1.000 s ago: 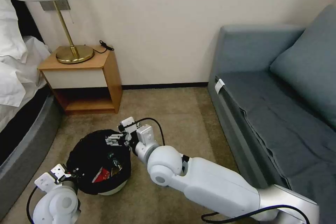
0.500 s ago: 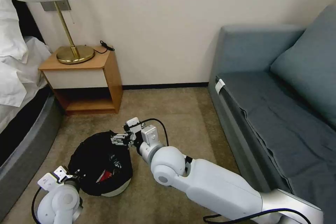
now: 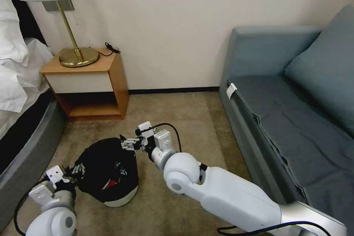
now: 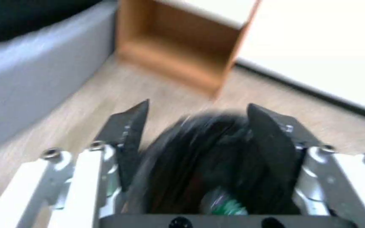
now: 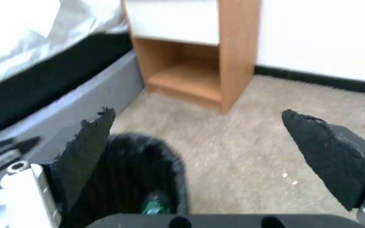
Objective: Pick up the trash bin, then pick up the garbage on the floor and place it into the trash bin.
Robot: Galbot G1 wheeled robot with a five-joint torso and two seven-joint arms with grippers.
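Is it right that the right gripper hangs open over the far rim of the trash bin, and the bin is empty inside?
Not quite. The right gripper does hang open at the far rim of the trash bin, but the bin is not empty: the head view shows a red-and-white wrapper in the black bag, and the right wrist view shows a green-labelled bottle inside.

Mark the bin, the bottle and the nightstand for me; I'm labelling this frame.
bin (image 3: 120,200): head view, white lower wall.
bottle (image 5: 154,204): right wrist view, green label, inside the bin.
nightstand (image 3: 83,67): head view, wooden top beside the lamp base.
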